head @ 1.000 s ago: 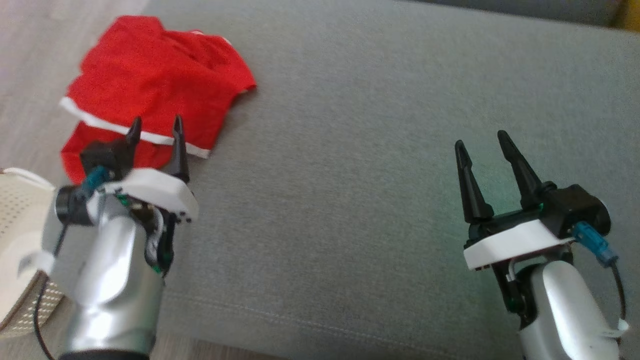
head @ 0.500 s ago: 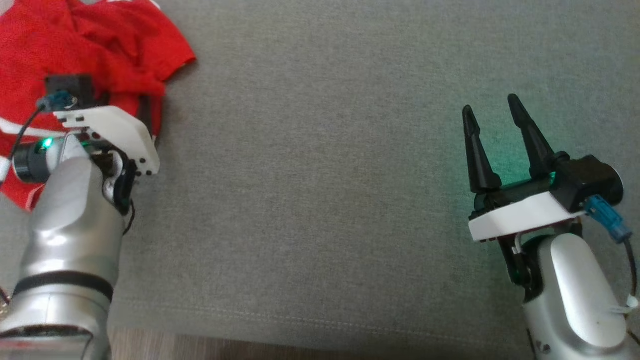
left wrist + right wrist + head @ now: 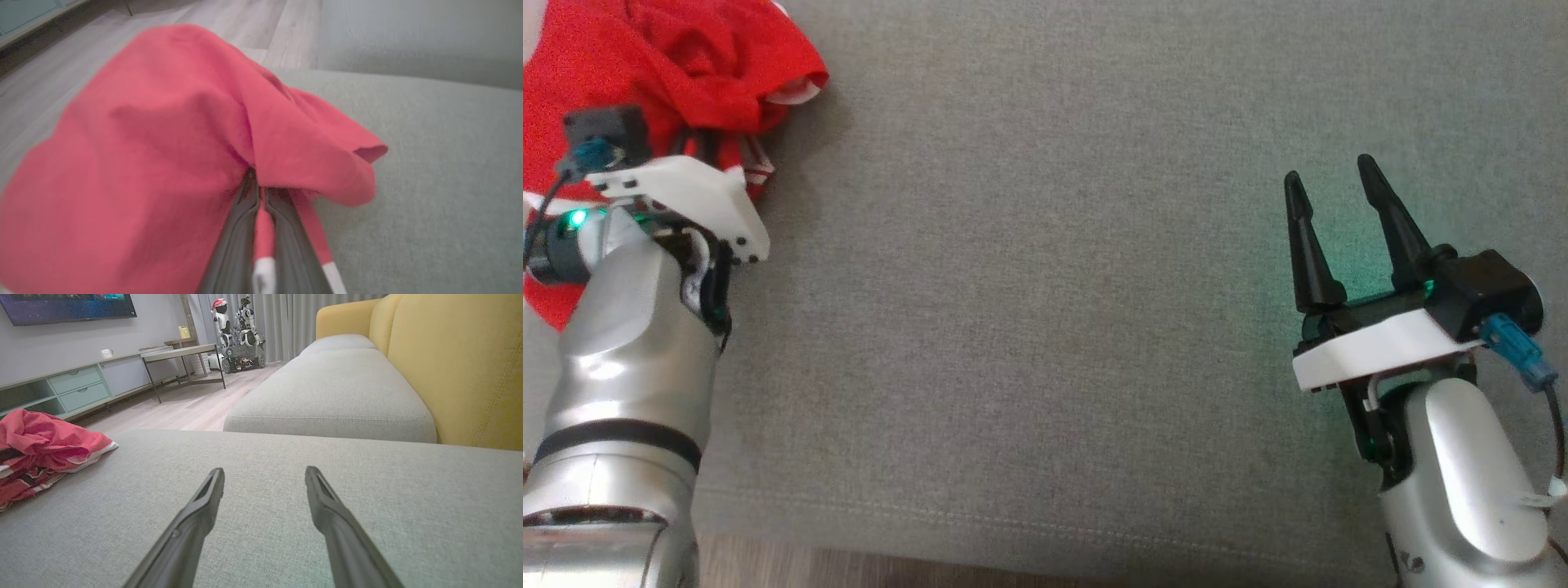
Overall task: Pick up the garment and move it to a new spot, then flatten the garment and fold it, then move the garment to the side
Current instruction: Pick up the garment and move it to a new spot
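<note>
The red garment (image 3: 645, 57) lies bunched in the upper left corner of the head view, at the left end of the grey seat cushion (image 3: 1045, 286), and the frame's top and left edges cut it off, so its full outline cannot be made out. A white-trimmed hem peeks from under a fold at its right side. In the left wrist view the cloth is blurred and mounded across the left and centre of the frame. The left gripper (image 3: 257, 183) rises from the bottom middle with its two dark fingers (image 3: 233, 241) pressed together on a strip of red fabric with a white edge, and the fingertips disappear under an overhanging fold. In the head view the same fingers are mostly hidden behind the white wrist housing and the cloth. Whether the pinched part is off the cushion cannot be told. The right gripper (image 3: 1327, 169) stands well apart at the right of the head view, fingers spread and pointing up the frame with bare cushion between them. In the right wrist view the garment sits as a crumpled heap at the left edge, partly cut off. A second grey cushion (image 3: 335, 388) and a yellow backrest (image 3: 449, 355) fill the upper right, and pale wooden floor (image 3: 184, 408) lies beyond.
</note>
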{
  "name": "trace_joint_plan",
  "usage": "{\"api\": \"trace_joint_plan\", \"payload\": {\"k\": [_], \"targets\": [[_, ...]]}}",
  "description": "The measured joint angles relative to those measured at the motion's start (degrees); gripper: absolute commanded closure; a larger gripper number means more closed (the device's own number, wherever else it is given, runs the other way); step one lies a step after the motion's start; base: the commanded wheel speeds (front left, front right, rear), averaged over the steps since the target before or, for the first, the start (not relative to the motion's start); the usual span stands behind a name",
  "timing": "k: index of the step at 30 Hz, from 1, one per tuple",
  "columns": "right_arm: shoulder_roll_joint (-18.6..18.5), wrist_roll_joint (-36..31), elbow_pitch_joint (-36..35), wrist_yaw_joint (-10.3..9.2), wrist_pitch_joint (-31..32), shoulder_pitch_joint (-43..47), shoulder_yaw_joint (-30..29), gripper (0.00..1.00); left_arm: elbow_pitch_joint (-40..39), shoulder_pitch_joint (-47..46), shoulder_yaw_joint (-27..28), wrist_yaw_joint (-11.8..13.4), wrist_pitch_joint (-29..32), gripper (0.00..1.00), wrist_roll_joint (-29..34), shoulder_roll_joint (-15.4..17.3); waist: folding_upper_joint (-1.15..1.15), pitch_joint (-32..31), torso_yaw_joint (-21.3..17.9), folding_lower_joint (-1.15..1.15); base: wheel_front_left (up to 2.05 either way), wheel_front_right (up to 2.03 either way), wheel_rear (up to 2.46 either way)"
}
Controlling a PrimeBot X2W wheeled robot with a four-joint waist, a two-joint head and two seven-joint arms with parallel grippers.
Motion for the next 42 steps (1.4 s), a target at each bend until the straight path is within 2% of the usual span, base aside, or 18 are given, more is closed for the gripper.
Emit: {"api": "trace_joint_plan", "payload": {"k": [4,8,19,24,25,29,33,38,42], "targets": [[0.02,0.08,0.13,0.00,0.00,0.22,-0.69,0.00,-3.10,0.27,0.99,0.42,-2.12,1.00,-1.07,0.01,0.00,-1.98,0.71,0.00,0.00,0.00,0.00],[0.09,0.46,0.08,0.00,0.03,1.83,-1.38,0.00,-9.43,2.31,2.15,1.21,-2.59,1.00,-1.37,0.20,0.00,-4.39,1.31,0.00,0.00,0.00,0.00],[0.59,1.14,-1.05,0.00,0.08,7.26,-3.13,0.00,-35.83,21.76,1.66,3.93,-2.55,1.00,-0.26,0.36,0.00,-11.83,1.91,0.00,0.00,0.00,0.00],[1.13,1.82,-1.80,0.00,0.16,9.85,-3.70,0.00,-50.32,31.56,-1.10,5.16,0.63,1.00,0.67,0.33,0.00,-14.35,0.46,-0.01,0.00,0.00,0.00],[1.13,1.82,-1.80,0.00,0.16,9.85,-3.70,0.00,-50.32,31.56,-1.10,5.16,0.63,1.00,0.67,0.33,0.00,-14.35,0.46,-0.01,0.00,0.00,0.00],[1.53,1.94,-2.91,0.00,0.82,11.38,-4.25,0.00,-59.32,38.22,-4.10,5.88,5.06,1.00,1.53,-0.14,0.00,-15.57,-1.58,-0.01,0.00,0.00,0.00],[1.72,1.96,-3.93,0.00,1.66,11.89,-4.44,0.00,-63.94,41.17,-7.93,5.65,8.54,1.00,1.97,-1.72,0.00,-16.01,-4.37,0.00,0.00,0.00,0.00],[1.78,2.05,-5.36,0.00,2.10,11.71,-4.01,0.00,-64.18,40.66,-12.34,4.78,10.07,1.00,1.97,-3.88,0.00,-15.48,-8.91,0.00,0.00,0.00,0.00],[1.80,2.94,-6.20,0.00,2.09,11.52,-3.26,0.00,-62.22,36.89,-14.69,3.81,10.06,1.00,1.96,-4.91,0.00,-14.43,-13.50,0.00,0.00,0.00,0.00]]}}
